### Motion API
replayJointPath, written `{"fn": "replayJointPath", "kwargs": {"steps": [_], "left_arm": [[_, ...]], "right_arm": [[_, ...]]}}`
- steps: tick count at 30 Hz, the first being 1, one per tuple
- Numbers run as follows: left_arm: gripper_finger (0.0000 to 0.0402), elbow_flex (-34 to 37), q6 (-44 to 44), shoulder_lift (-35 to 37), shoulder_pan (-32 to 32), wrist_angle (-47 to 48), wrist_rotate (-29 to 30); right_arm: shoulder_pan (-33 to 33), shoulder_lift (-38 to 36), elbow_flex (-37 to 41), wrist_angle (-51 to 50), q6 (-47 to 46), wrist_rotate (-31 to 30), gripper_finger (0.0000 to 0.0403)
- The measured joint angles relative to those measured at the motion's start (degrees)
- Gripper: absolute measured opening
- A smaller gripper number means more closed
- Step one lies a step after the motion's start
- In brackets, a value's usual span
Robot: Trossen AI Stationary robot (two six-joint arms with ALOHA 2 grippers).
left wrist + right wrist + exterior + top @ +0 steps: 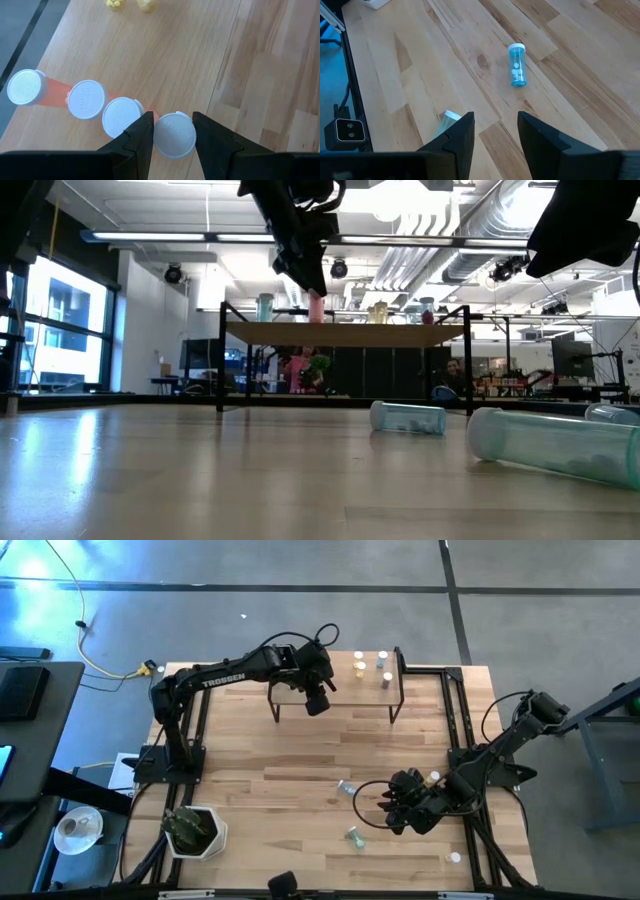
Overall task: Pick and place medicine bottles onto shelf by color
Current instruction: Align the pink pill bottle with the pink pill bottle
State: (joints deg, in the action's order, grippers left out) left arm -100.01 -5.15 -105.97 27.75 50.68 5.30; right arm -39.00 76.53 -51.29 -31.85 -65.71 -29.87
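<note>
- The left arm stretches across the far side of the table, its left gripper [173, 134] pointing down at a slant over the small light-wood shelf on black legs [345, 683], pinching a white-capped pink bottle [174, 135] last in a pink row.
- The right arm folds low near the table's right edge; the right gripper [496, 131] stands spread and empty above a teal bottle lying on its side [517, 66].

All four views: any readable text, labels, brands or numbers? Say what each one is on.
"TROSSEN": white letters on the left arm, high view.
Bottle caps in the left wrist view: embossed rings, nothing legible.
Lying blue bottle in the right wrist view: no label visible.
Room signs behind the shelf in the low view: too small to read.
Nothing else readable.
</note>
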Motion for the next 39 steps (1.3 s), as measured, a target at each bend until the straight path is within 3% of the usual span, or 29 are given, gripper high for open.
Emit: {"fn": "replayJointPath", "kwargs": {"steps": [16,39], "left_arm": [[0.0164,0.1,0.0,-0.1,0.0,0.3,-0.1],[0.0161,0.1,0.1,-0.1,-0.4,0.5,-0.2]], "right_arm": [[0.0,0.0,0.0,0.0,0.1,0.0,0.0142],[0.0,0.0,0.0,0.0,0.2,0.0,0.0142]]}}
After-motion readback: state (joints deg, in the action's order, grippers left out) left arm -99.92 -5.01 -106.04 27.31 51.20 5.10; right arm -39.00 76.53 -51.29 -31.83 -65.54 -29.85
